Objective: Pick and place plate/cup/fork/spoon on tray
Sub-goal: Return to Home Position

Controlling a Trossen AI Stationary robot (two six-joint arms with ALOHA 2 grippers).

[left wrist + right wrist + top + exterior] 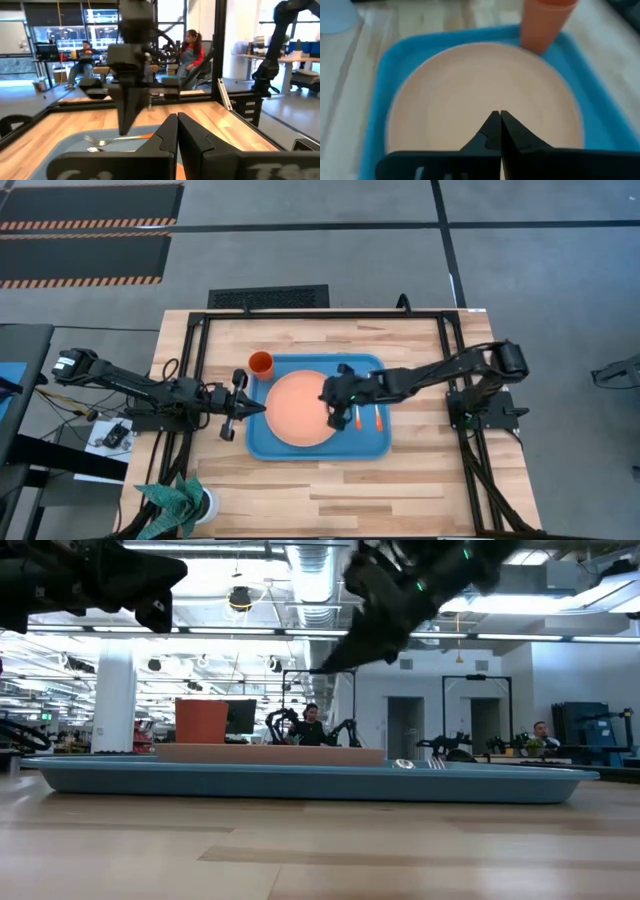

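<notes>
Looks like we've got everything on the tray (375, 448): plate (300, 408) in the middle, cup (260, 364) in the corner, spoon (358, 421) and fork (379, 418) alongside. Right gripper (496, 120) hangs over the plate pinched shut and empty, and left gripper (176, 122) sits by the tray's rim, also closed with nothing in it, so we reckon only parking's left.

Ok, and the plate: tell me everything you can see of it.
The plate is round, flat and salmon-orange, matte like plastic, with a shallow rim and nothing on it. It lies flat in the blue tray, covering its left and middle. The cup stands by its far-left edge; whether they touch cannot be told. The right gripper hangs above it, fingers shut, not holding it.
</notes>
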